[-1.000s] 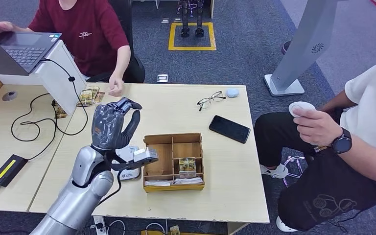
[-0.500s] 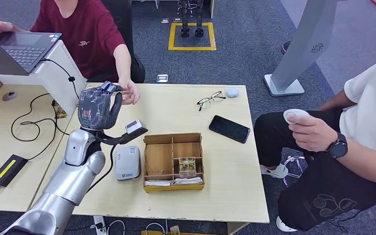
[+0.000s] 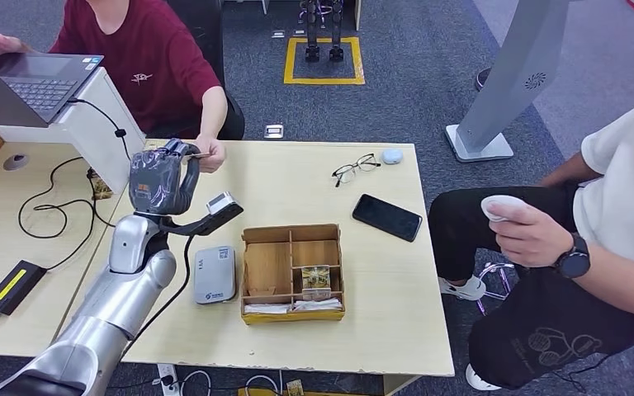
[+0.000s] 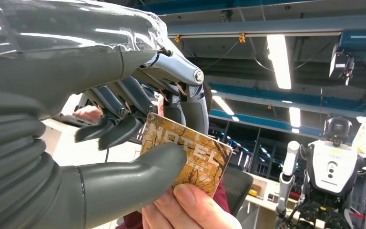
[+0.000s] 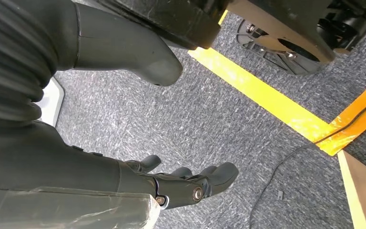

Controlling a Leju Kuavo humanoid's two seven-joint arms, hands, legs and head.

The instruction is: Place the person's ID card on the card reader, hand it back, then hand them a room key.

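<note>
My left robot hand (image 3: pixel 163 177) pinches the room key (image 4: pixel 187 160) between thumb and fingers above the bench (image 3: pixel 297 177); a person's hand (image 4: pixel 190 210) grips its other end. My right robot hand (image 5: pixel 138 183) hangs loosely open over grey carpet (image 5: pixel 219 119). The card reader (image 3: pixel 215 275) lies beside the wooden tray (image 3: pixel 293 272).

Silver arm (image 3: pixel 120 297), grey ribbed wrist, dark robot hand (image 3: pixel 161 183) (plastic-wrapped)
</note>
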